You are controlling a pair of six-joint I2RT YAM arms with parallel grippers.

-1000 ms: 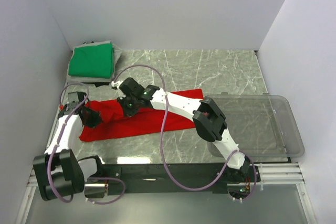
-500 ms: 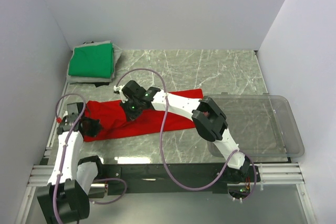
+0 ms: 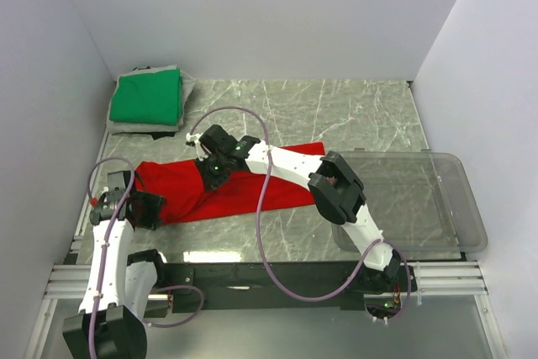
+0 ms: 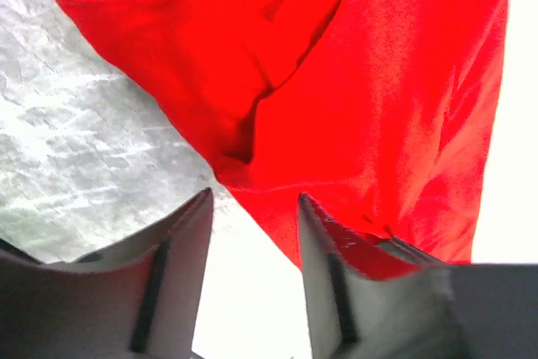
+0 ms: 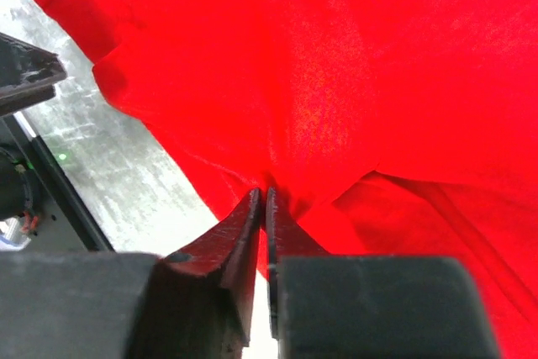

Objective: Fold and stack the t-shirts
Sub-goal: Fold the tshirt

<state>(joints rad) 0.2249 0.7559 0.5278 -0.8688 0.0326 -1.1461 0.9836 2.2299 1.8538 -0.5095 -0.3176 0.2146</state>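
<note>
Top external view: the folded green t-shirt (image 3: 147,97) lies well beyond the left gripper (image 3: 148,208), whose jaws stand apart and hold nothing. The red t-shirt (image 3: 261,191) lies on the tabletop (image 3: 353,115), its end just ahead of that gripper's fingertips. Farther right, the right gripper (image 3: 212,176) pinches a fold of the red cloth, its jaws nearly together.

Folded green shirt (image 3: 147,97) at far-left corner; red shirt (image 3: 286,189) lies mid-table
</note>
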